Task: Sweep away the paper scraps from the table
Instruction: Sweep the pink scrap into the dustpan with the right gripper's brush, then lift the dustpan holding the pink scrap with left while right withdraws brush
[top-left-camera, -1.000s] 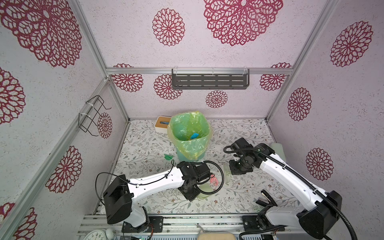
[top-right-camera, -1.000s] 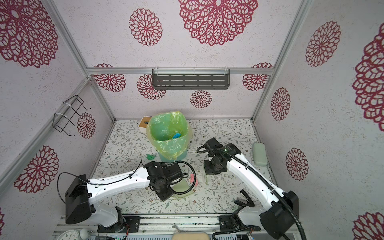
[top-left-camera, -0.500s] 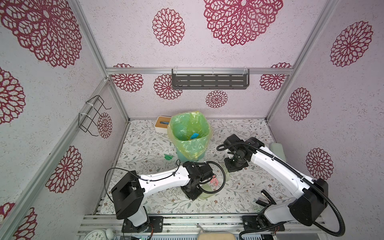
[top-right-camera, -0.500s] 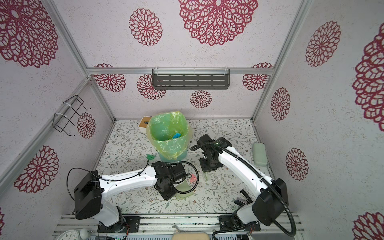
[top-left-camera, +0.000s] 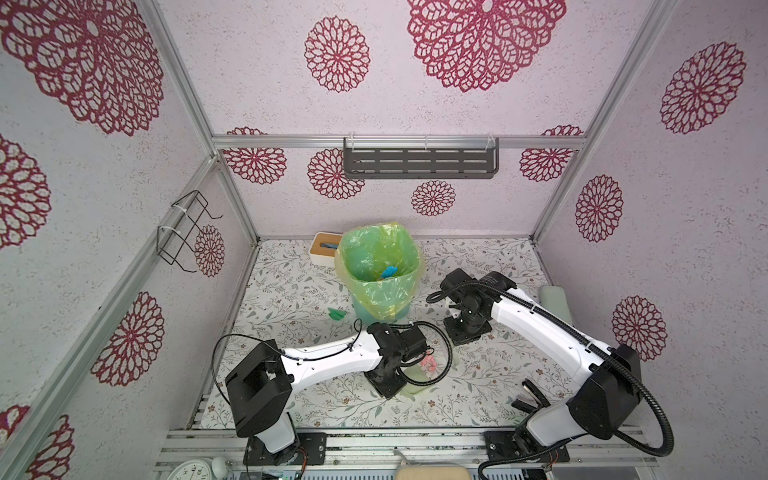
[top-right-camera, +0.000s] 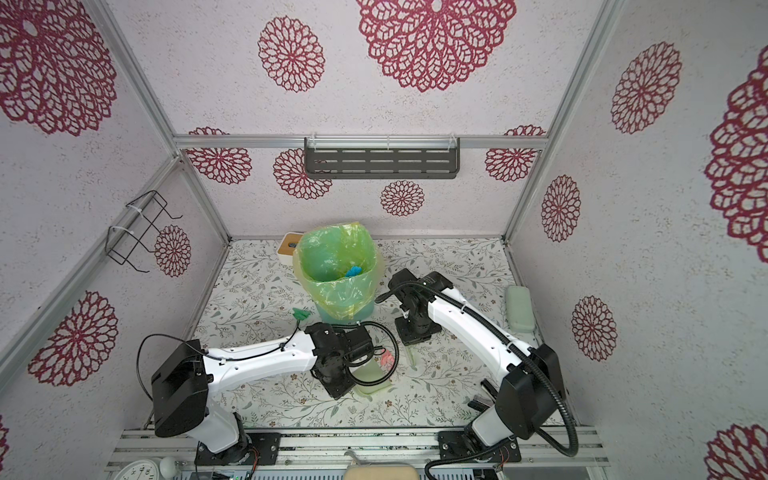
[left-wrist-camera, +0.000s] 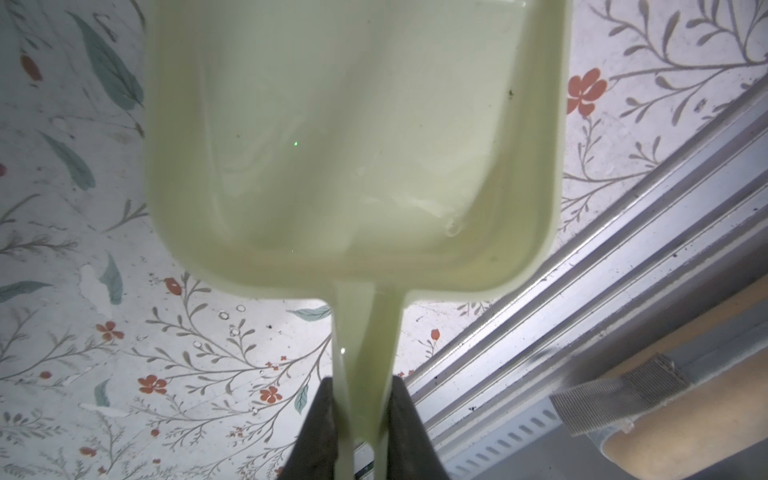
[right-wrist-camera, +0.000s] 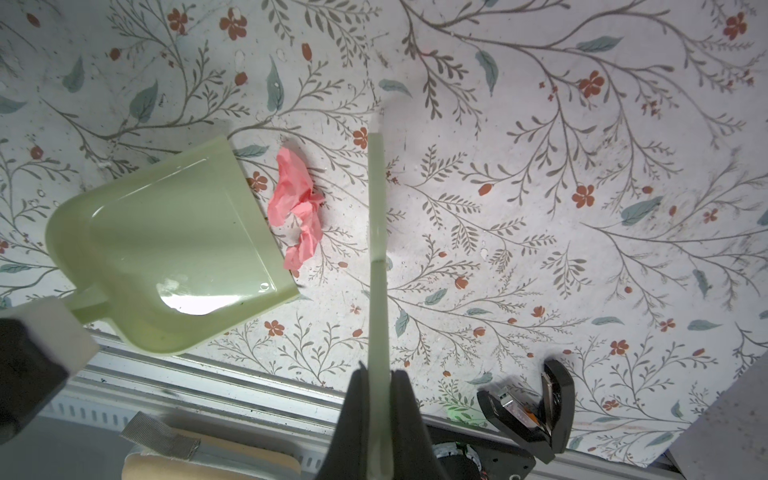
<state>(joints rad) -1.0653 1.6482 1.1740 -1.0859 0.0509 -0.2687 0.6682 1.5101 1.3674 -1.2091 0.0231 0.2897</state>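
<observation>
Nearest, by the front rail (right-wrist-camera: 249, 390), the left end effector (left-wrist-camera: 362, 388) is clamped on the handle of the dustpan (left-wrist-camera: 353, 145). The right end effector (right-wrist-camera: 376, 378) is closed on a thin pale-green sweeper (right-wrist-camera: 377, 199). The pink scrap (right-wrist-camera: 297, 208) lies on the bench (right-wrist-camera: 561, 249) between the two tools, right at the pan's lip and apart from the sweeper.

The likely failure is at that lip. The scrap is light and crumpled, so a fast stroke could flick it sideways past the pan, and a lip not pressed flat could let it slide under. The pan is held only by its handle, so a firm push might turn it or shove it back toward the rail. The narrow sweeper may also miss part of the scrap. The left arm's cable (top-left-camera: 446, 353) loops close by and could drag the paper.

Farther off, the green scrap (top-left-camera: 336, 313) sits near the foot of the bin (top-left-camera: 382, 299). Reaching it risks nudging the bin, where a blue scrap (top-left-camera: 388, 272) already lies.
</observation>
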